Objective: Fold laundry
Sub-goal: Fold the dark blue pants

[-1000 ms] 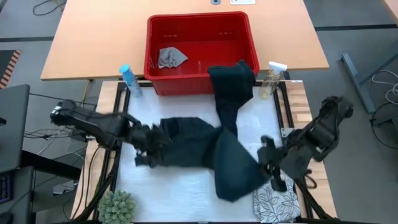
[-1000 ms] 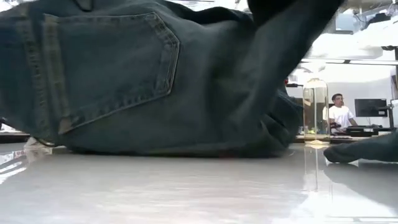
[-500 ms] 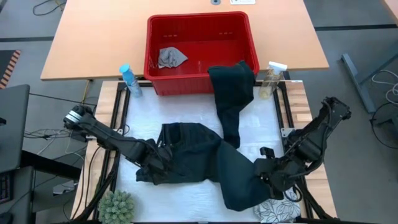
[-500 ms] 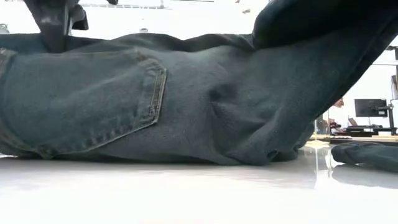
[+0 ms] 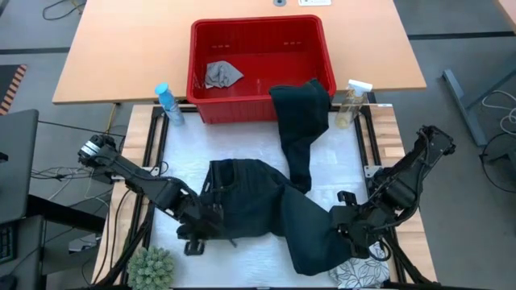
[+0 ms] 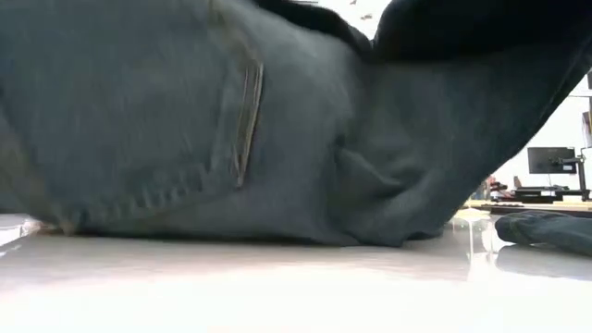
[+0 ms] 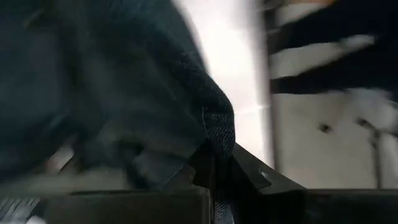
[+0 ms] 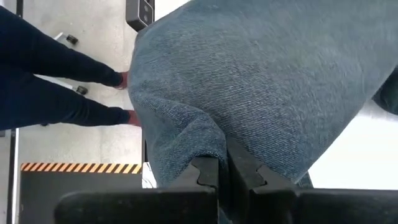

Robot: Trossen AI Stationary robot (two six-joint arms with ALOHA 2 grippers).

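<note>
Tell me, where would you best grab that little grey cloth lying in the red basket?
Probably from straight above, pinching the raised crumpled middle of the small grey cloth. It lies loose on the floor of the red basket, near its left wall, so the walls block any sideways approach, and its bunched folds give fingers something to close on. Both grippers are busy, shut on the jeans.

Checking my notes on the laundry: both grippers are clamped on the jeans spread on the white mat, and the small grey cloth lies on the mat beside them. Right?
One thing is off. The small grey cloth lies inside the red basket, not on the mat, as the high view shows. The rest holds: the left gripper and right gripper are both clamped on the jeans.
</note>
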